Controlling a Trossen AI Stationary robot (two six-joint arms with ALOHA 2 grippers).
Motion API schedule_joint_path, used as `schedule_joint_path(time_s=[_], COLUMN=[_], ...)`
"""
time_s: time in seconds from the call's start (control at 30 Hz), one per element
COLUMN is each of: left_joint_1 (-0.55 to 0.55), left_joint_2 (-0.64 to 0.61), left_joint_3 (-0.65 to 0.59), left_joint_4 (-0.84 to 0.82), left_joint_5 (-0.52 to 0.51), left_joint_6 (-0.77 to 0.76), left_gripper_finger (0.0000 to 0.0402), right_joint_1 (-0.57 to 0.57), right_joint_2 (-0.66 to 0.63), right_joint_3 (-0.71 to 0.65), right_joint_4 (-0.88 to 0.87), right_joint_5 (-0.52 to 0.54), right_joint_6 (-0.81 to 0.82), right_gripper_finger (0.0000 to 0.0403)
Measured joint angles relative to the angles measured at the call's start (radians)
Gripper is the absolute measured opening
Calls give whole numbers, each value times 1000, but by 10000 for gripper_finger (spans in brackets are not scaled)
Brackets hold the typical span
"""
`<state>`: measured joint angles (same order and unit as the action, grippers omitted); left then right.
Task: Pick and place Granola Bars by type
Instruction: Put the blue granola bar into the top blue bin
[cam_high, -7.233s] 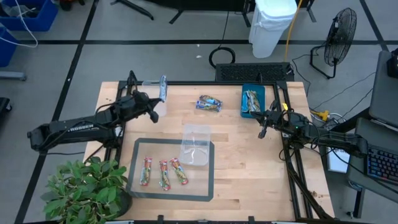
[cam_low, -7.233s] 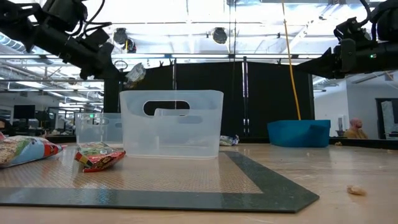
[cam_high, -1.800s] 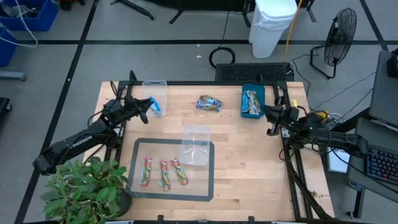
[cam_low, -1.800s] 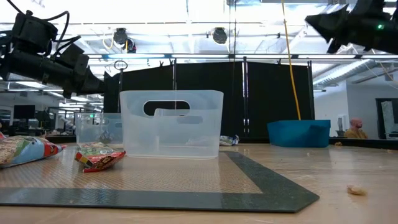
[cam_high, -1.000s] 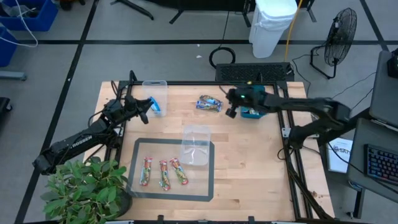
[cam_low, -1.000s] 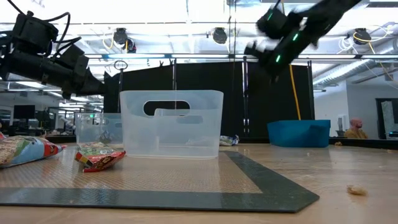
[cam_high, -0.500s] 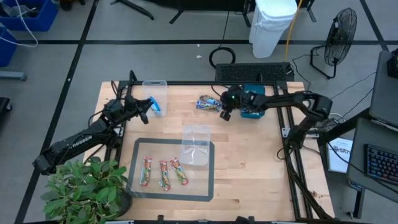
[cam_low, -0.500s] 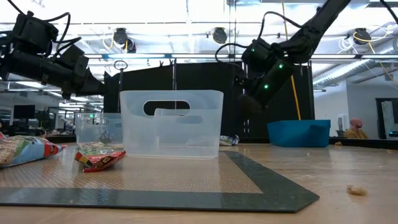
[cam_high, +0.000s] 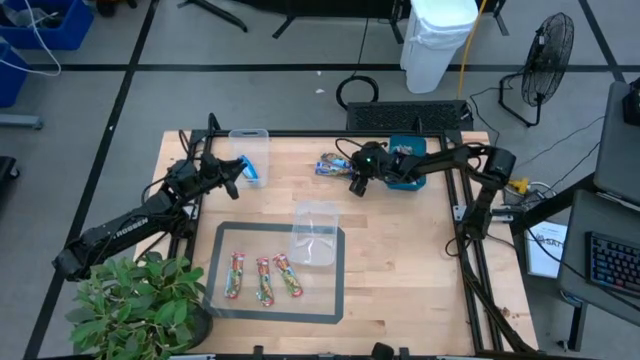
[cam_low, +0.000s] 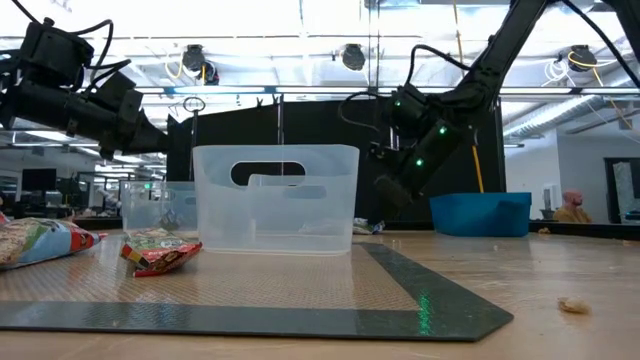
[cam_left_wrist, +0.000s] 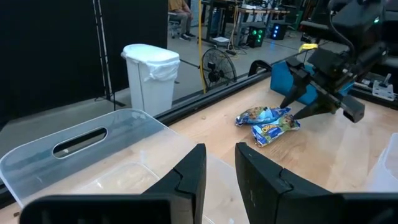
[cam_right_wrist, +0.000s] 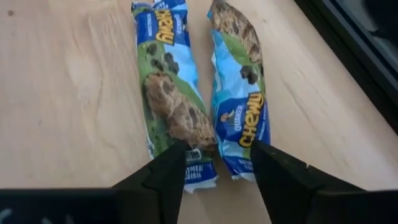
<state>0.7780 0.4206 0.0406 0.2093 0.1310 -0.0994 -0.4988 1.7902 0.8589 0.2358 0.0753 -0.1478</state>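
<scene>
Blue granola bars (cam_right_wrist: 199, 87) side by side just beyond open right hand (cam_right_wrist: 214, 163).

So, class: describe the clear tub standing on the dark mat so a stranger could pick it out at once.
Find the grey-bordered mat at the wooden table's near edge. The clear tub stands on its far right corner. Unlike the other clear tub at the far left edge, it is empty.

My wrist view: right bar (cam_right_wrist: 239, 99) wrapper reads "Quaker CHEWY". Left bar (cam_right_wrist: 166, 81) reads "CHEWY" near its far end. High view: left arm (cam_high: 125, 224) carries white lettering, too small for me to read.
</scene>
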Motion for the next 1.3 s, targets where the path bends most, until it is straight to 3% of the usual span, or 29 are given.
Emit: schedule_joint_path(time_s=[0.2,0.5,0.87,1.3], left_joint_1=[0,0,0,0], left_joint_2=[0,5,5,7], left_joint_3=[0,0,0,0], left_joint_4=[-4,-5,-5,-7], left_joint_5=[0,-1,-1,-3], left_joint_6=[0,0,12,13], left_gripper_finger=[90,90,90,90], right_joint_1=[-26,-29,-22,27], right_joint_2=[23,16,-1,-175], right_joint_3=[0,0,0,0], right_joint_4=[10,18,11,-71], right_joint_5=[0,-1,-2,-2], right_joint_6=[16,6,-29,-48], right_gripper_finger=[126,7,3,1])
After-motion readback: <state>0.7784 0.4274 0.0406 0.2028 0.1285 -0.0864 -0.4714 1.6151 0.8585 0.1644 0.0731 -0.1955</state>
